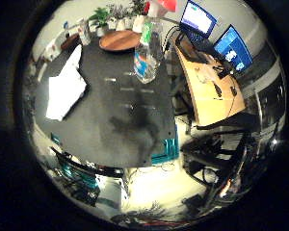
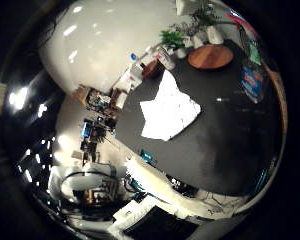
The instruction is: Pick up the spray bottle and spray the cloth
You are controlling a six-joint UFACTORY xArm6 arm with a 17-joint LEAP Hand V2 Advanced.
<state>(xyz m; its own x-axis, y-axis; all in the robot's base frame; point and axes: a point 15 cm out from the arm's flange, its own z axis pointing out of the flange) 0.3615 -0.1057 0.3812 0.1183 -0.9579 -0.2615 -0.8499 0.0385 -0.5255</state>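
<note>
A clear spray bottle (image 1: 147, 53) with a green, blue and red label and a red-and-white trigger head stands upright on the dark table (image 1: 120, 125). A white cloth (image 2: 167, 111) lies crumpled on the same table, apart from the bottle. The palm looks down on the table from well above; both things appear small and far from it. No part of the hand shows in either view.
A round wooden tray (image 2: 210, 56) and potted plants (image 2: 172, 39) stand along the table's far side, with a small box and a carton (image 1: 83, 31) near them. A wooden desk (image 1: 212, 89) with two lit screens (image 1: 216, 33) stands beside the table.
</note>
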